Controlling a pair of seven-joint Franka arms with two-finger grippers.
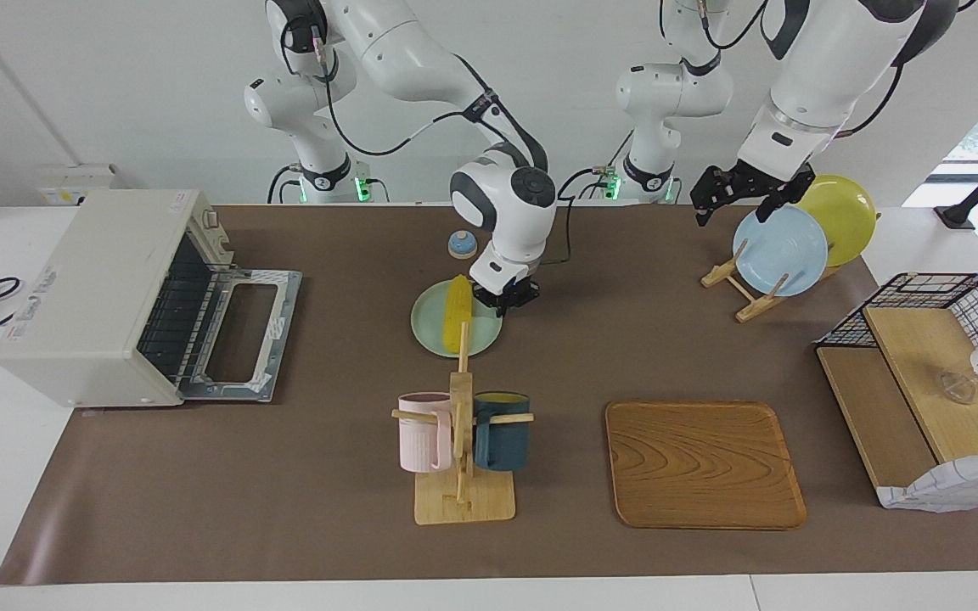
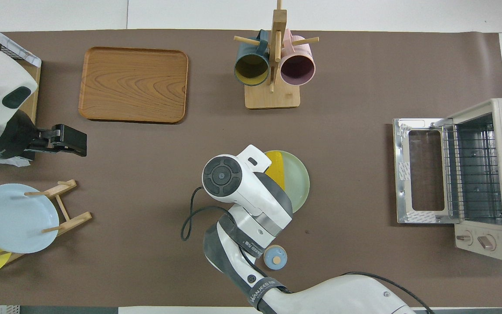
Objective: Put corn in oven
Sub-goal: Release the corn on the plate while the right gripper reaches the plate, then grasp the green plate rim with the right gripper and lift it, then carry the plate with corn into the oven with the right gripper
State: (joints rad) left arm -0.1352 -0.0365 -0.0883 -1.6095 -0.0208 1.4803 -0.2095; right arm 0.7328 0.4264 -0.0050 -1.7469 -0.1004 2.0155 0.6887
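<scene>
The oven (image 1: 94, 297) stood at the right arm's end of the desk (image 1: 328, 492), door dropped flat open and rack bare. The corn (image 1: 457, 313) lay on a pale green plate (image 1: 431, 327) mid-desk, and the right hand (image 1: 506, 295) sat low at the plate's edge just beside the cob (finger spread: cannot tell). The left hand (image 1: 731, 197) hung beside the plate rack (image 1: 744, 288) holding nothing, fingers apart.

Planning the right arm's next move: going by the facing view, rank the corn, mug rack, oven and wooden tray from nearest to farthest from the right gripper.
From the right gripper:
1. Corn, beside it on the green plate.
2. Mug rack, farther from the robots.
3. Wooden tray.
4. Oven, at the table's end.
</scene>
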